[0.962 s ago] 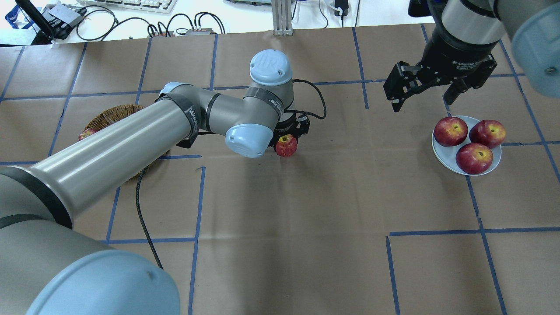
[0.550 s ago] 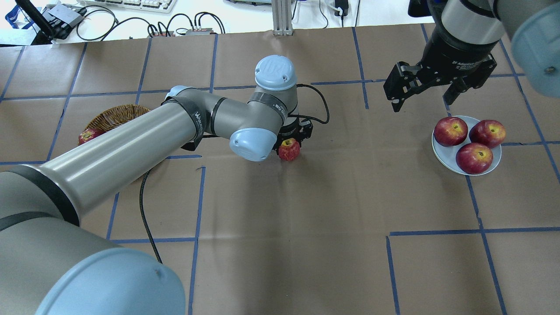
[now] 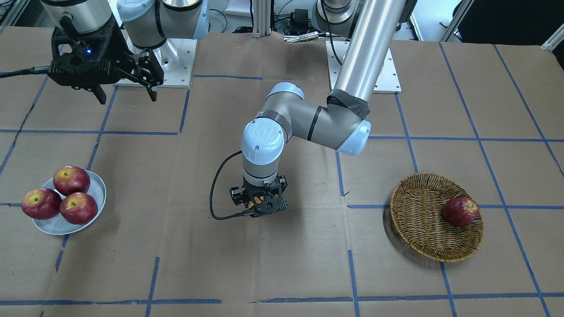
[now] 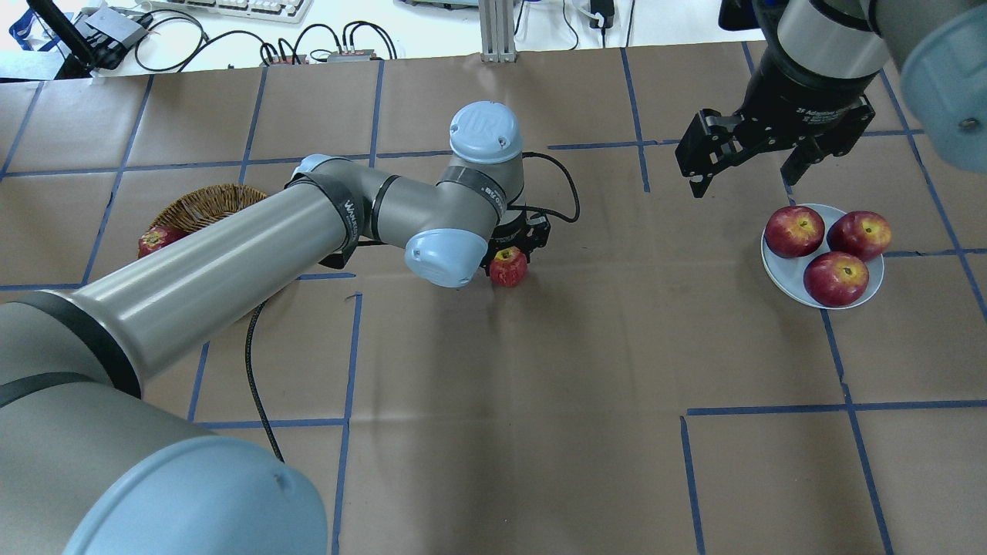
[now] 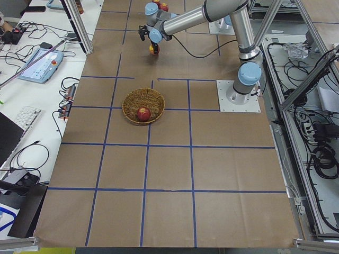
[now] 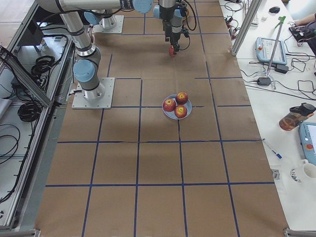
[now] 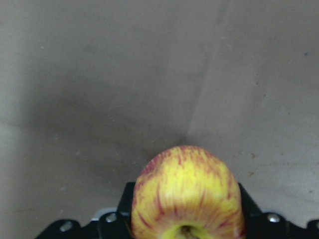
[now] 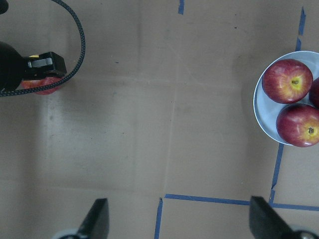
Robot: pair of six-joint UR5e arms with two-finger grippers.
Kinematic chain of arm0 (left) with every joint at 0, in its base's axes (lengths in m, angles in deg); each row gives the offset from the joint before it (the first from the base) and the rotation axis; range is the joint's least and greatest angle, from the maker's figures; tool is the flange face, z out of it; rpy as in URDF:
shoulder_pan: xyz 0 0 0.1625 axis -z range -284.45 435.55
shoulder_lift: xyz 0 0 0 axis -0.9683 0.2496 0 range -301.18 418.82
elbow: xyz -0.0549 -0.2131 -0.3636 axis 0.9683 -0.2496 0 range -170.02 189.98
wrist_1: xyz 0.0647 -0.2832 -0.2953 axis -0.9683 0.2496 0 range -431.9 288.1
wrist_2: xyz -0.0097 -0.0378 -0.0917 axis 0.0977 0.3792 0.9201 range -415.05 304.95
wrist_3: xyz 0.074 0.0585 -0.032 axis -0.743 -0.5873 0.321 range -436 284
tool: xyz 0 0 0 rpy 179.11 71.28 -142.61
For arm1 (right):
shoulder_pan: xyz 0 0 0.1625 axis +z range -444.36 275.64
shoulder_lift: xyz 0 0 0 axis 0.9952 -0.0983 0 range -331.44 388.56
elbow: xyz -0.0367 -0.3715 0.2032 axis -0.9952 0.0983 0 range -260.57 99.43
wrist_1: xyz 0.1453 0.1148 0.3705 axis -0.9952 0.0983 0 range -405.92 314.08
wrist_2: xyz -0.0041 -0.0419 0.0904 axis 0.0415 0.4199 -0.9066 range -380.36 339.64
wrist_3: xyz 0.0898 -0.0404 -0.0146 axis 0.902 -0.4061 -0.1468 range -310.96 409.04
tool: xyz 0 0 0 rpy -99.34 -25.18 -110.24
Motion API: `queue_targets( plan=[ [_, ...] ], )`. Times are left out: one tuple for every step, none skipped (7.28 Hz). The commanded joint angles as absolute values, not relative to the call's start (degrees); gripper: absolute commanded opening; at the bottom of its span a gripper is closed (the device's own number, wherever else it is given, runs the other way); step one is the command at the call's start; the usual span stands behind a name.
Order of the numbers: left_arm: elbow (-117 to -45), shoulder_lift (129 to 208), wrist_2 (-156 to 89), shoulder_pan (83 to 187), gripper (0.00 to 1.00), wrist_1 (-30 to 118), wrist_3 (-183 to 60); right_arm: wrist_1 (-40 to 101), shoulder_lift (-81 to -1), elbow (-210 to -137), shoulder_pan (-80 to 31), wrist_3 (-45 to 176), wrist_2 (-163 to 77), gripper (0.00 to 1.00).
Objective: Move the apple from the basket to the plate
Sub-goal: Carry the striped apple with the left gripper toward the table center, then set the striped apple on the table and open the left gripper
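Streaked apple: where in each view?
Front-facing: streaked apple centre, mostly under left gripper.
Overhead: apple centre.
Exterior left: apple top, left of centre.
Exterior right: apple top, right of centre.
Left wrist: apple bottom centre, large.
Right wrist: apple upper left, half hidden.
Landmark: left gripper clamped on it.

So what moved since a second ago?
The left end effector, shut on the apple, shifted slightly toward the plate side, then nearly stopped. The right end effector, the plate's three apples and the basket with its dark apple stayed put.
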State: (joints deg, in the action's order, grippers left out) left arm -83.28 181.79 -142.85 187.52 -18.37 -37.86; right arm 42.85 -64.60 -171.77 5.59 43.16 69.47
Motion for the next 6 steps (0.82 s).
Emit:
queue_targets(
  plan=[
    [-83.28, 181.17, -142.68, 187.43, 0.98, -18.37, -37.85, 42.85, -64.61, -171.8, 5.55, 43.16, 69.46, 1.0],
    [-83.02, 179.95, -142.77, 187.08, 0.98, -18.29, -38.03, 42.85, -64.61, -171.8, 5.47, 43.16, 69.46, 1.0],
    [-81.45, 177.58, -142.85, 186.64, 0.98, -16.46, -39.33, 42.85, -64.61, -171.8, 5.47, 43.16, 69.46, 1.0],
    [-81.69, 172.34, -142.85, 184.2, 0.98, -12.7, -43.52, 42.85, -64.61, -171.8, 5.47, 43.07, 69.46, 1.0],
    [-81.52, 166.63, -142.59, 180.61, 0.98, -4.83, -49.83, 42.85, -64.61, -171.89, 5.47, 43.16, 69.46, 1.0],
    [-81.43, 160.92, -142.42, 177.27, 0.98, 2.91, -54.33, 43.11, -64.52, -171.89, 5.73, 43.07, 69.38, 1.0]
  ],
)
